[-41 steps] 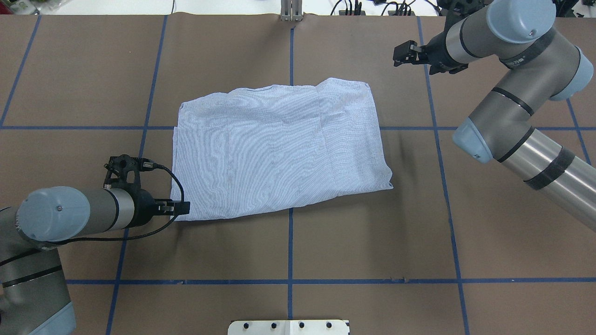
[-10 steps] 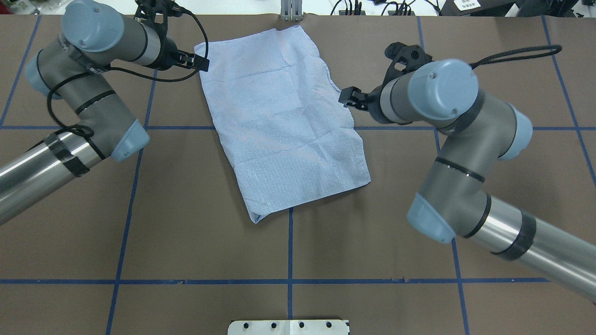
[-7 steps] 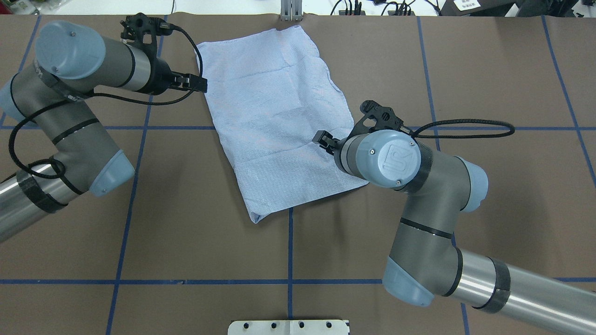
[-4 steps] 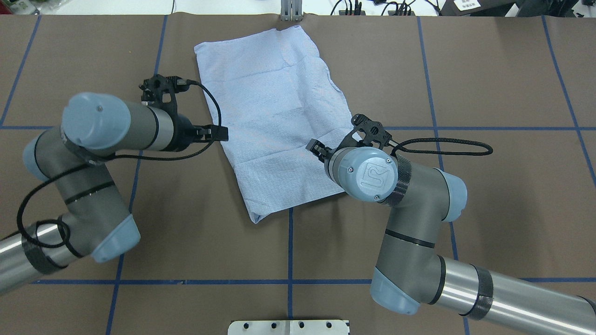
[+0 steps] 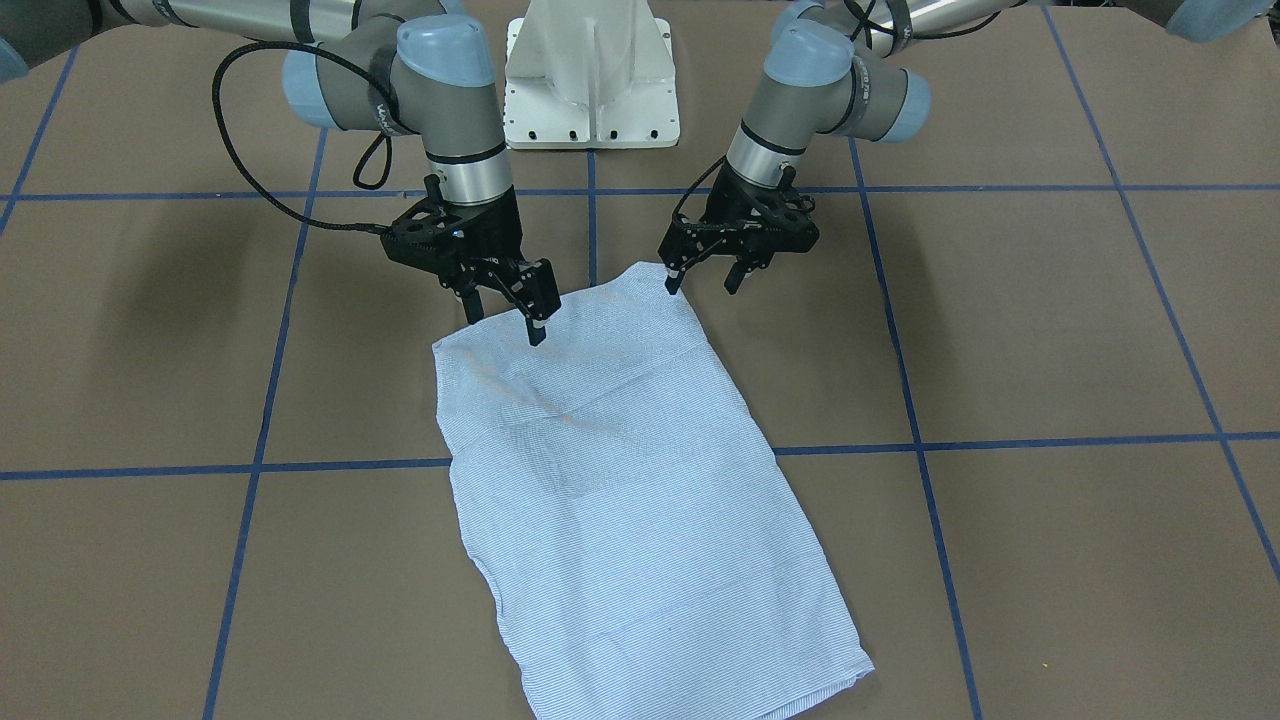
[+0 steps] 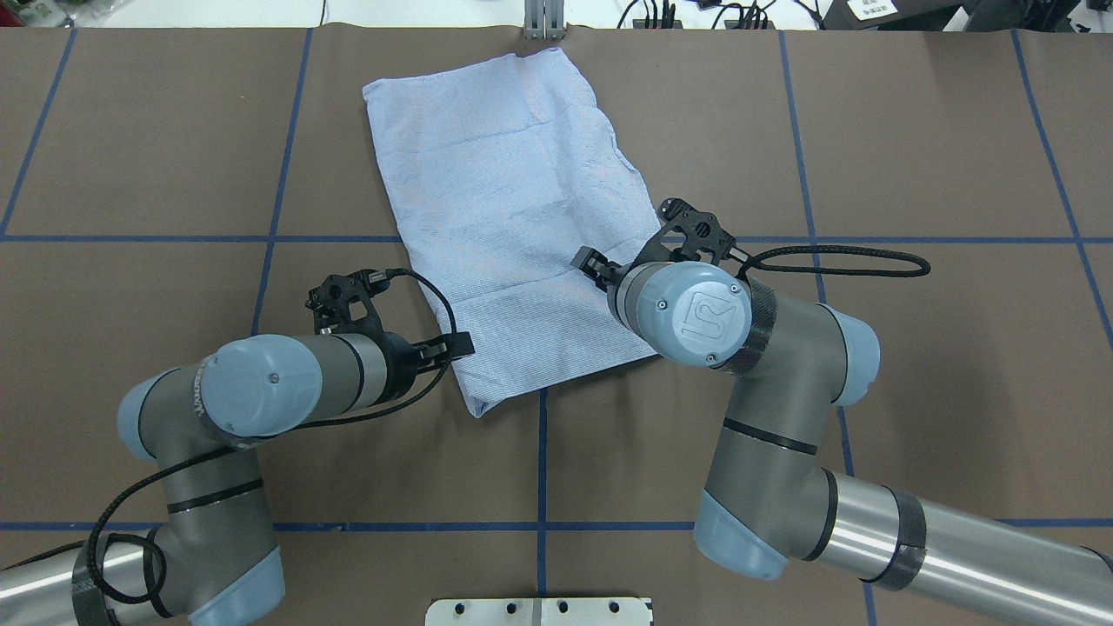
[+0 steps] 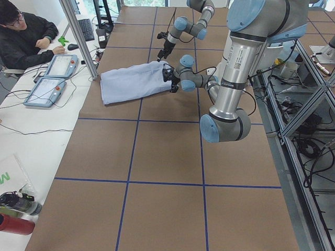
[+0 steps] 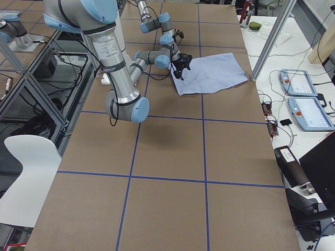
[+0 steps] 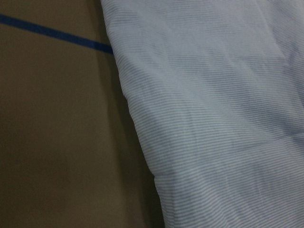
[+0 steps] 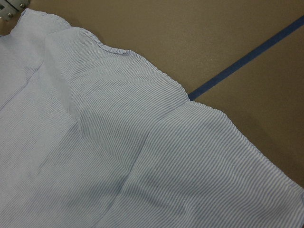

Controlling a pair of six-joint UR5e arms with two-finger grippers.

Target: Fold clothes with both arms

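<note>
The clothes are one light blue striped shirt [image 5: 620,500] [image 6: 513,200], folded into a long strip that runs from near the robot to the table's far side. Both arms reach over its robot-side end. My left gripper [image 5: 702,282] [image 6: 459,345] hangs open just above the strip's left near corner, one finger at the cloth's edge. My right gripper [image 5: 503,320] [image 6: 584,261] hangs open above the right near corner, one finger over the cloth. Neither holds anything. The left wrist view shows the shirt's folded edge [image 9: 142,142]; the right wrist view shows its wavy edge [image 10: 142,61].
The brown table cover carries a grid of blue tape lines [image 6: 542,461]. The white pedestal base [image 5: 590,80] stands at the robot's side. A metal post [image 6: 543,22] rises at the far edge. A person [image 7: 26,36] sits at a side desk with tablets.
The shirt lay broad across the table and now lies lengthwise. My left arm has swept from the far corner back along the shirt's left edge to the near corner. The right gripper has also moved back toward the robot.
</note>
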